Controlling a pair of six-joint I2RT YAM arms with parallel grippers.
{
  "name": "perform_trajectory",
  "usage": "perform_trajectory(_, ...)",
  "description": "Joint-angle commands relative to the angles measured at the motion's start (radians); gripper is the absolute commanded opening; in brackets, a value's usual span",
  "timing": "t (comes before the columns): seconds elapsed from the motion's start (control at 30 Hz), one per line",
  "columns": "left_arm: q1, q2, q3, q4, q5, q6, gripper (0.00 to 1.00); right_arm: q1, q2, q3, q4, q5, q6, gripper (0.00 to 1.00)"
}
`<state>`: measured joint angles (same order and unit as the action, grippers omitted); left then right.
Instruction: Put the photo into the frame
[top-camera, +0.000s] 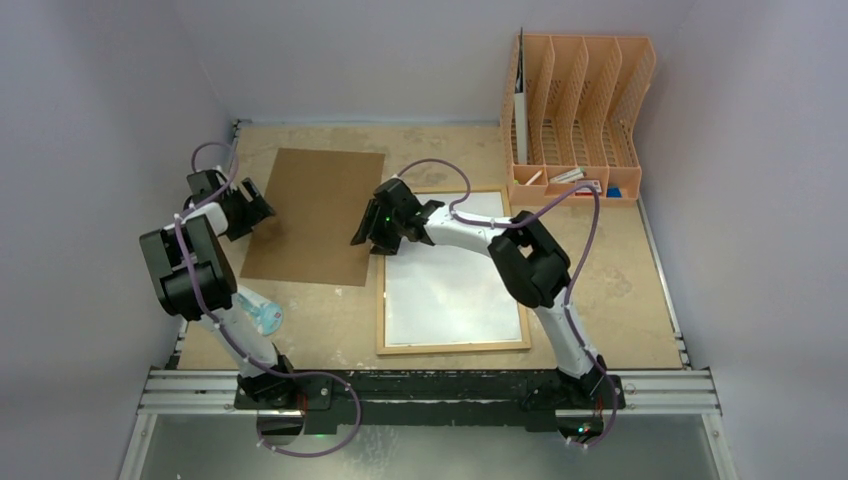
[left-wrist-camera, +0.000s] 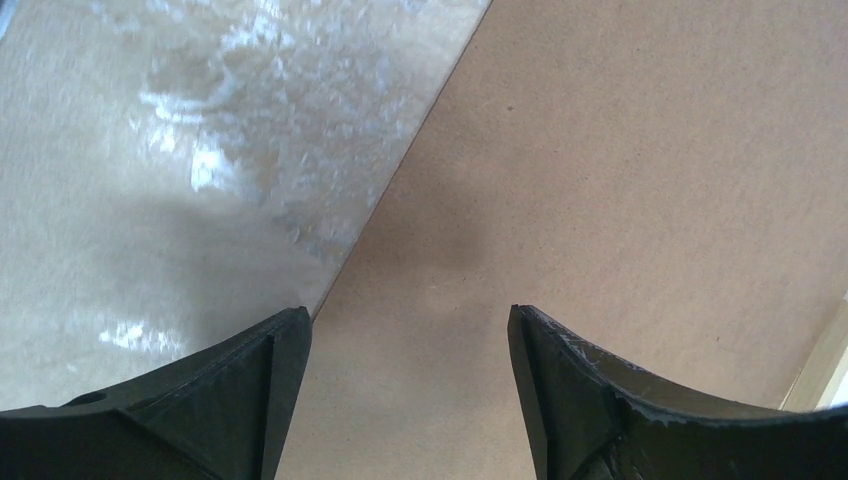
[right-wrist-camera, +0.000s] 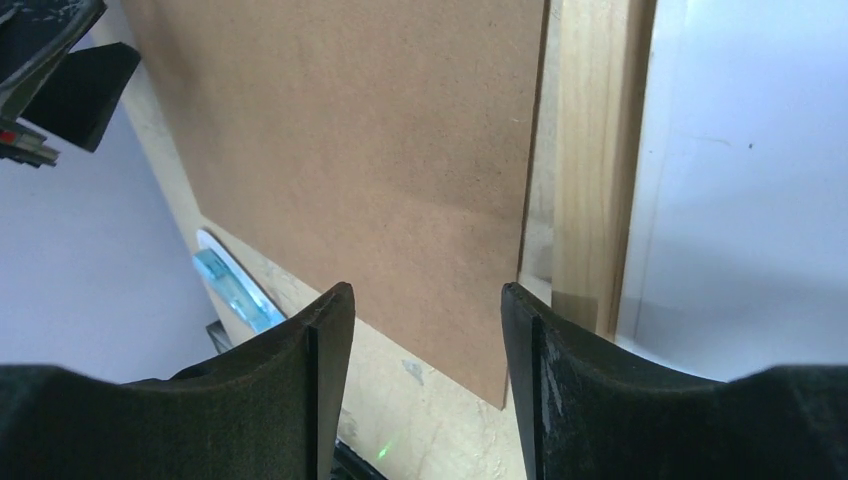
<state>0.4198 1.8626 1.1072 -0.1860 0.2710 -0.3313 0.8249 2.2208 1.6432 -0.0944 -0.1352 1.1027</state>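
Note:
The frame (top-camera: 455, 345) lies flat on the table with a thin light-wood border and a white inside; its border (right-wrist-camera: 590, 150) also shows in the right wrist view. The brown fibreboard back (top-camera: 315, 215) lies apart, to the left of the frame. My left gripper (top-camera: 260, 212) is open and empty over the board's left edge (left-wrist-camera: 600, 180). My right gripper (top-camera: 363, 238) is open and empty over the board's right edge (right-wrist-camera: 350, 130), beside the frame's left border. The photo is not in view.
An orange plastic file organiser (top-camera: 580, 110) stands at the back right, with small items in its front tray. A white and blue object (top-camera: 262, 316) sits by the left arm. Walls close in the table on the left, back and right.

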Motion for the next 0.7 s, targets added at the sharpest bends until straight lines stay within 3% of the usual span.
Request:
perform_trajectory(0.0,-0.038,0.043,-0.171,-0.283,-0.08,-0.066,0.77,0.002,-0.009,0.007,-0.086,0.039,-0.029,0.59)
perform_trajectory(0.4,-0.185,-0.167,-0.321,-0.32,-0.176,-0.274,0.75,0.0,-0.029,-0.066,-0.174,0.184,-0.129,0.61)
perform_trajectory(0.67,-0.185,-0.234,-0.299,-0.35,-0.254,-0.25,0.76,-0.016,-0.073,-0.125,-0.223,0.325,-0.168,0.63)
